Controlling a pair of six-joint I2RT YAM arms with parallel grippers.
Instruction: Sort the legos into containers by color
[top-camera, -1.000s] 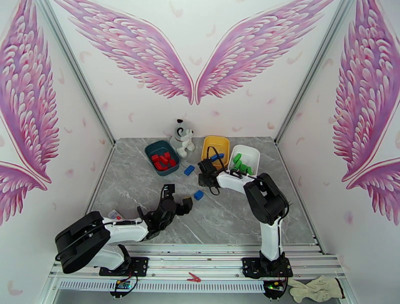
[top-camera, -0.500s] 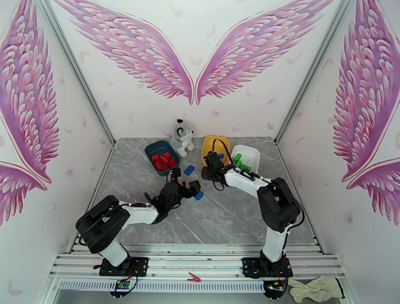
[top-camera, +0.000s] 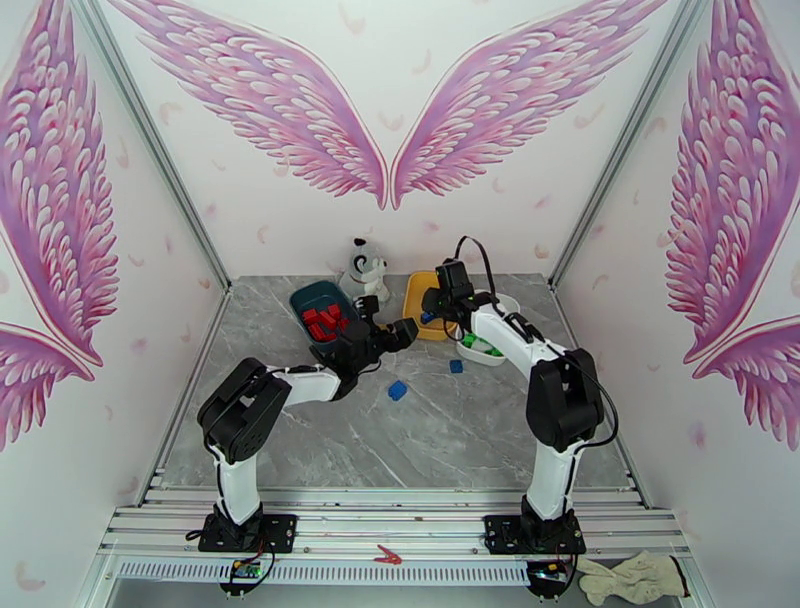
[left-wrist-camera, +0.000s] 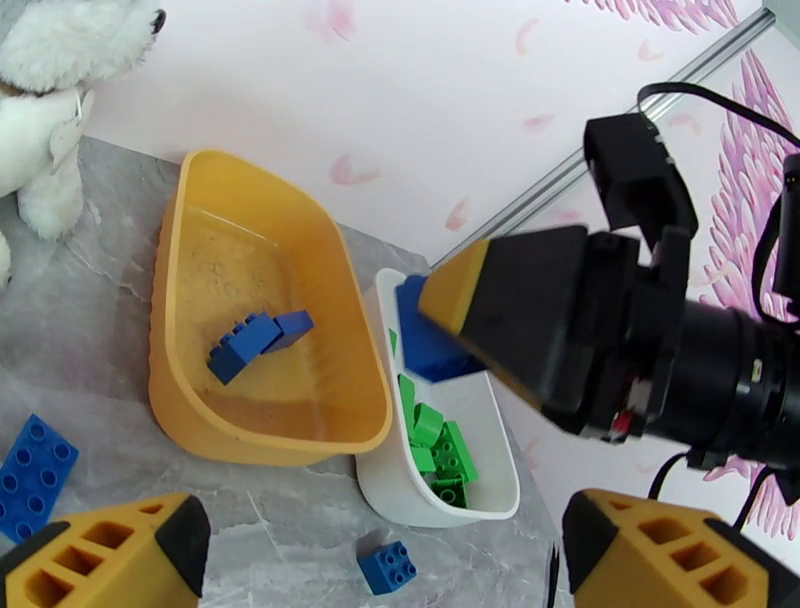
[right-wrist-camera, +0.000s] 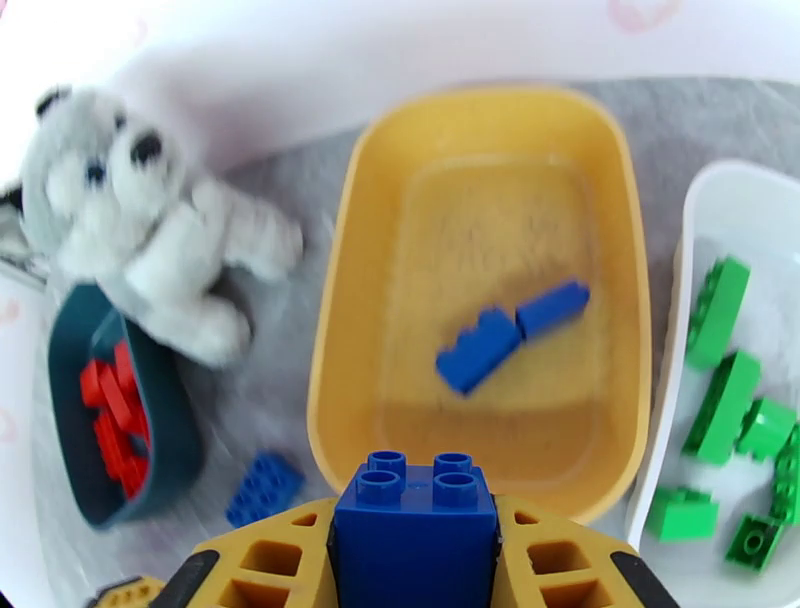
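Observation:
My right gripper (top-camera: 437, 300) hangs over the yellow tub (top-camera: 415, 322), shut on a blue lego (right-wrist-camera: 415, 515) that sits upright between its fingers. That held lego (left-wrist-camera: 430, 345) is above the yellow tub (left-wrist-camera: 250, 440). Two blue legos (right-wrist-camera: 510, 335) lie in the yellow tub. Green legos (right-wrist-camera: 735, 385) fill the white tub, and red legos (top-camera: 325, 320) the teal tub (top-camera: 300, 297). My left gripper (top-camera: 390, 335) is open, low over the table just before the tubs, near a loose blue lego (left-wrist-camera: 35, 475).
A white-and-grey plush dog (top-camera: 365, 270) sits at the back between the teal and yellow tubs. Loose blue legos lie on the table at mid-table (top-camera: 397, 390) and beside the white tub (top-camera: 456, 366). Walls close in the left, right and back.
My right gripper rose and moved back from just before the yellow tub to over it, carrying the blue lego. My left arm stretched forward from mid-table to the tubs, gripper still open.

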